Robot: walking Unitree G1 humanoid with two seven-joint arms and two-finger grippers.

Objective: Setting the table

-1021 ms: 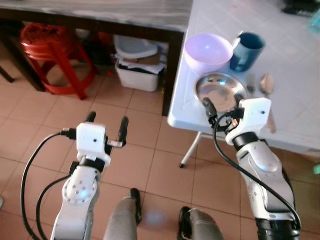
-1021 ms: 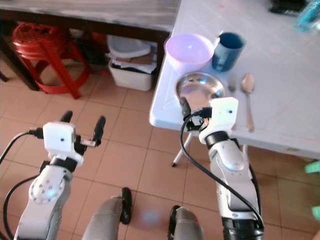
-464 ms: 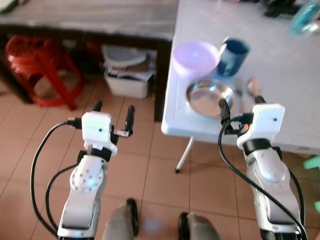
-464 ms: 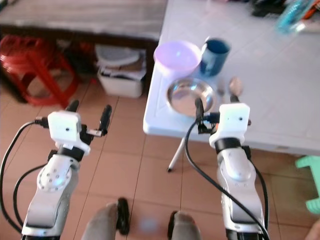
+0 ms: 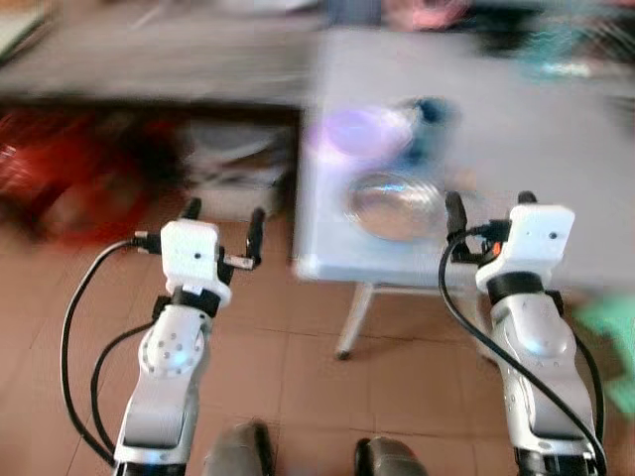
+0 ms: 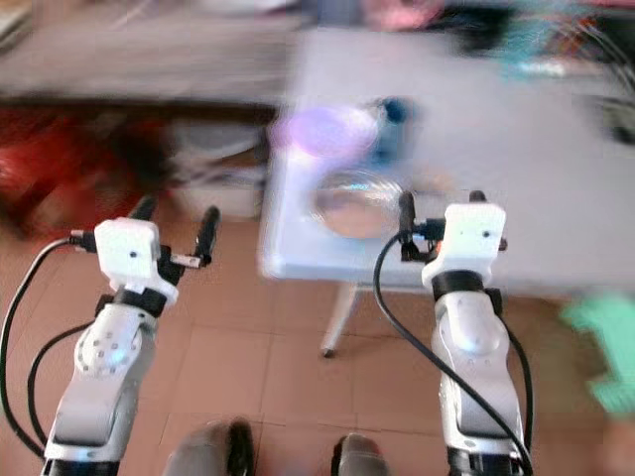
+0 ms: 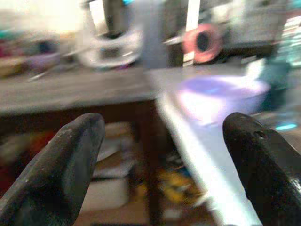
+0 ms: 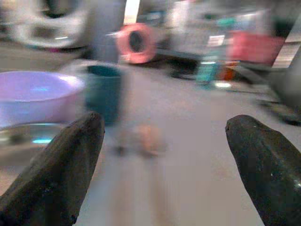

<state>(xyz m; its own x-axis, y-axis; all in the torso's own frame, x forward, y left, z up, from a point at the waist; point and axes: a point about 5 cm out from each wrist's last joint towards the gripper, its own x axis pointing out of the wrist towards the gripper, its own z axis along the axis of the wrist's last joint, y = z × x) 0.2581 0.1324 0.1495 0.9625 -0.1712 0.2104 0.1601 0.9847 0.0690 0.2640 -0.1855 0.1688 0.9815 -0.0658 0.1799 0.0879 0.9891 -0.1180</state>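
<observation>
Lilac plastic is what marks the bowl point(image 5: 359, 132), which sits near the front left corner of your white counter point(image 5: 556, 129), with a steel dish point(image 5: 397, 203) just in front of it and a dark blue cup point(image 5: 429, 114) just beside it on the right. The head views are blurred, so finer detail on the counter is lost. In the right wrist view you can make out the bowl point(image 8: 35, 96), the cup point(image 8: 104, 93), the dish rim point(image 8: 28, 134) and a smeared spoon-like shape point(image 8: 146, 139) lying on the counter in front of the cup and to its right.

Your right gripper point(image 5: 486, 206) hangs at the counter's front edge, just beside the steel dish, jaws spread wide and holding nothing. Your left gripper point(image 5: 220, 220) is raised over the tiled floor point(image 5: 298, 367), well apart from the counter, jaws likewise spread and empty. A darker counter point(image 5: 149, 64) stands to the left, with red and white shapes blurred beneath it.
</observation>
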